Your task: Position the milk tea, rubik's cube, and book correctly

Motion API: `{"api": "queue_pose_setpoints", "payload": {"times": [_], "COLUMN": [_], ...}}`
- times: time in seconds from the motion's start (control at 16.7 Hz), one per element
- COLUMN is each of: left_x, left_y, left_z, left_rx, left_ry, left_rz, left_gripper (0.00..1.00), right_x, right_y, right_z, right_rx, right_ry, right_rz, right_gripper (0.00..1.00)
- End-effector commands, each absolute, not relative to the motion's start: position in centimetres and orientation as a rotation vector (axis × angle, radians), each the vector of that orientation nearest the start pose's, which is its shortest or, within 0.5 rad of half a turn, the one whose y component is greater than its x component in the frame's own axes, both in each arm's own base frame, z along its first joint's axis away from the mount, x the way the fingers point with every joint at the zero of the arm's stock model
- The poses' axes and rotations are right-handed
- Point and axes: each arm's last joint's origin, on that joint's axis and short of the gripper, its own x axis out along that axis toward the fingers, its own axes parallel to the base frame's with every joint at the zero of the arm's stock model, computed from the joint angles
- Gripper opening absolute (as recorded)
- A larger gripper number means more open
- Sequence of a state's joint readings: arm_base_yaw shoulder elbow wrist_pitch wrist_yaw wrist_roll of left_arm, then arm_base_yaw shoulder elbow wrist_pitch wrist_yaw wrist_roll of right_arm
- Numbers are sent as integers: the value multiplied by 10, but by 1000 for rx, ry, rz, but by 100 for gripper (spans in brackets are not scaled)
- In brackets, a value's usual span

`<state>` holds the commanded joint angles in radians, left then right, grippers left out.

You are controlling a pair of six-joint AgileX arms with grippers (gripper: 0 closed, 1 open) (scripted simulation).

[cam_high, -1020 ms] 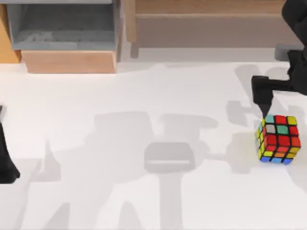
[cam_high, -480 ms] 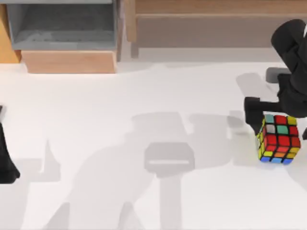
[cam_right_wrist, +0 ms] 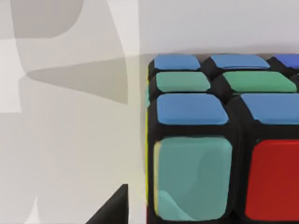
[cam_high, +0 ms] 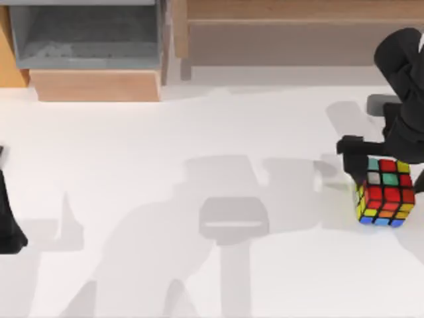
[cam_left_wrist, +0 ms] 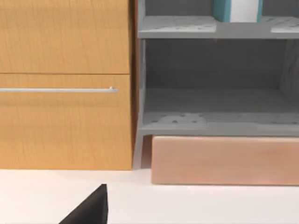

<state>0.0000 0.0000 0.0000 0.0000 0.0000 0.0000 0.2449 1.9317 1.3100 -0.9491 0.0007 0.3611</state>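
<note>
The right end effector [cam_high: 371, 165] is positioned at the rubik's cube [cam_high: 385, 192] on the counter's [cam_high: 199, 132] right side; its finger state cannot be told. The left arm is parked at the counter's left edge.

R tool [cam_high: 383, 156] lowered onto cube [cam_high: 385, 192].

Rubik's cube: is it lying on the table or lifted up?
On the table. The rubik's cube sits flat on the white table, with the right claw close behind it.
</note>
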Motion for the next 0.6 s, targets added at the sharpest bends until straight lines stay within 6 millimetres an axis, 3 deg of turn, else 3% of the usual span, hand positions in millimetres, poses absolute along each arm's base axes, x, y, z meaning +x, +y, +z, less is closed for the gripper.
{"api": "queue_pose_setpoints", "payload": {"times": [0.54, 0.6], "left_x": [106, 106], "left_y": [-1, -1], "left_z": [160, 160], "left_rx": [0, 0], "left_ry": [0, 0], "left_rz": [0, 0], "left_gripper": [100, 100], "right_x": [342, 342], "right_y": [88, 88], "right_z": [154, 154], "right_rx": [87, 87], "right_ry": [1569, 1569], "right_rz": [-87, -87], "right_gripper": [2, 0]}}
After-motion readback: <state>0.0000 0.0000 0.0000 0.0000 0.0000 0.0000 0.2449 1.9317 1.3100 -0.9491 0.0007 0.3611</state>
